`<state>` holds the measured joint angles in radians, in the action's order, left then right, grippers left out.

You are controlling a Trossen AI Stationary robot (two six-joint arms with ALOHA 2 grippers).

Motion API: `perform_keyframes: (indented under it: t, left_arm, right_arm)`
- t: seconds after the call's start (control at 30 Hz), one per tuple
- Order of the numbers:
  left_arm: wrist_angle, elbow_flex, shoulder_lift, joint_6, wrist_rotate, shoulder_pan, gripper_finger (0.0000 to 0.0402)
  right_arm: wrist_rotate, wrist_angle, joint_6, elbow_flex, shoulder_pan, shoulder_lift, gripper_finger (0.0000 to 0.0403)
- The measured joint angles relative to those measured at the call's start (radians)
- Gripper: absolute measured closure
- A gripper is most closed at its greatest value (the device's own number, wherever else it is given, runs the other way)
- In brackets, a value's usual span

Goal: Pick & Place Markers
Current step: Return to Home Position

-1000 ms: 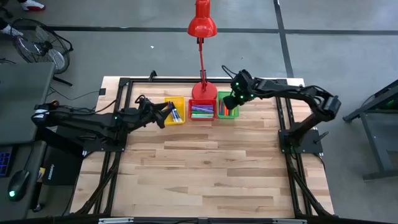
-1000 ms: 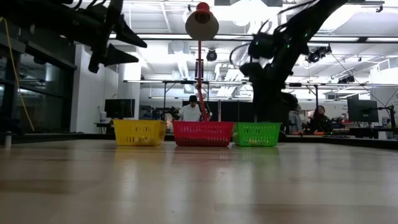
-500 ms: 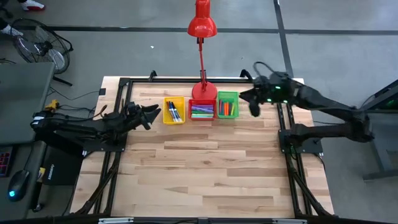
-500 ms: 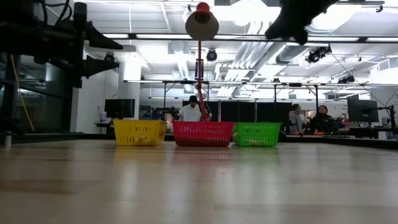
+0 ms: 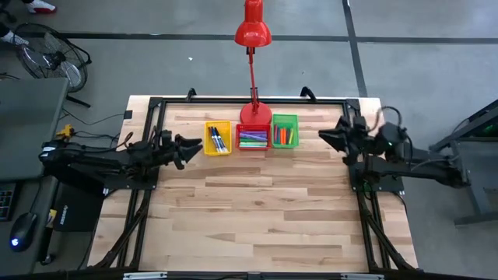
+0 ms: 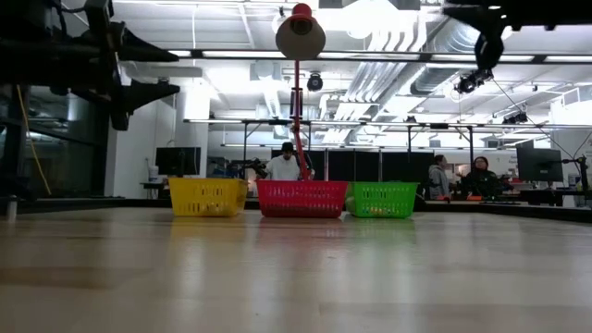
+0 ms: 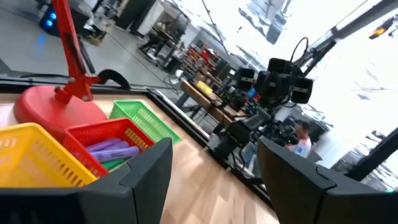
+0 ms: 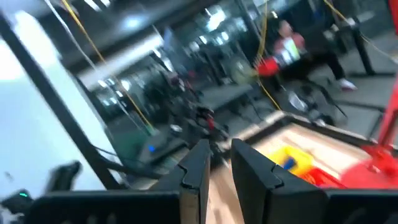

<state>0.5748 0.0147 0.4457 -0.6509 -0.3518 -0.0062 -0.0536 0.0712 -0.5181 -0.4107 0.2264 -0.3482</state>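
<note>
The wooden bench [image 5: 257,210] fills the middle of the high view, edged by a black frame [image 5: 149,117] that carries both arms. A red desk lamp [image 5: 253,31] stands at the far edge; its round base sits just behind the red bin [image 5: 253,148], and its stem rises over that bin with the shade above, as the low view shows. Three small bins stand in a row near the far edge, side by side: the yellow bin [image 5: 218,124] on the left, the red one in the middle, the green bin [image 5: 285,117] on the right. The markers [image 5: 251,139] all lie inside these bins: dark blue ones in the yellow, violet and green ones in the red, orange and other bright ones in the green. People [image 6: 478,176] show in the room beyond the bench. The left arm lies low and stretched along the left side, with the left end effector [image 5: 191,149] just left of the yellow bin, raised off the bench, its fingers spread wide and holding nothing. The right arm is folded over its base at the right edge, with the right end effector [image 5: 325,137] pointing toward the green bin, well apart from it, its fingers only narrowly parted and empty.
</note>
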Motion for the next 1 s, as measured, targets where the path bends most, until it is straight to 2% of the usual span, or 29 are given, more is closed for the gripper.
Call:
perform_keyframes:
  t: [0.07, 0.2, 0.37, 0.47, 0.53, 0.6, 0.7, 0.83, 1.0]
  left_arm:
    - [-0.013, 0.000, -0.008, 0.000, 0.003, 0.000, 0.0173]
    - [-0.063, -0.001, -0.054, -0.009, 0.013, 0.032, 0.0198]
    - [-0.197, -0.002, -0.147, -0.062, 0.142, 0.137, 0.0237]
    - [-0.250, -0.002, -0.211, -0.062, 0.207, 0.197, 0.0252]
    - [-0.291, -0.002, -0.251, -0.073, 0.245, 0.225, 0.0259]
    - [-0.349, -0.003, -0.285, -0.080, 0.265, 0.245, 0.0266]
    - [-0.434, -0.003, -0.325, -0.083, 0.271, 0.258, 0.0276]
    - [-0.464, -0.002, -0.353, -0.067, 0.280, 0.255, 0.0285]
    - [-0.475, 0.017, -0.356, -0.005, 0.247, 0.255, 0.0286]
  right_arm:
    - [0.029, 0.040, 0.002, 0.040, -0.027, 0.054, 0.0347]
    - [0.086, 0.007, 0.028, 0.055, -0.067, 0.117, 0.0347]
    - [0.132, -0.001, 0.143, 0.055, -0.122, 0.169, 0.0348]
    - [0.207, 0.001, 0.150, 0.055, -0.152, 0.183, 0.0349]
    - [0.219, 0.005, 0.144, 0.060, -0.174, 0.179, 0.0351]
    - [0.216, 0.075, 0.137, 0.101, -0.198, 0.178, 0.0352]
    - [0.217, 0.277, 0.141, 0.212, -0.233, 0.178, 0.0351]
    - [0.257, 0.469, 0.164, 0.323, -0.264, 0.178, 0.0352]
    - [0.287, 0.543, 0.259, 0.390, -0.274, 0.179, 0.0354]
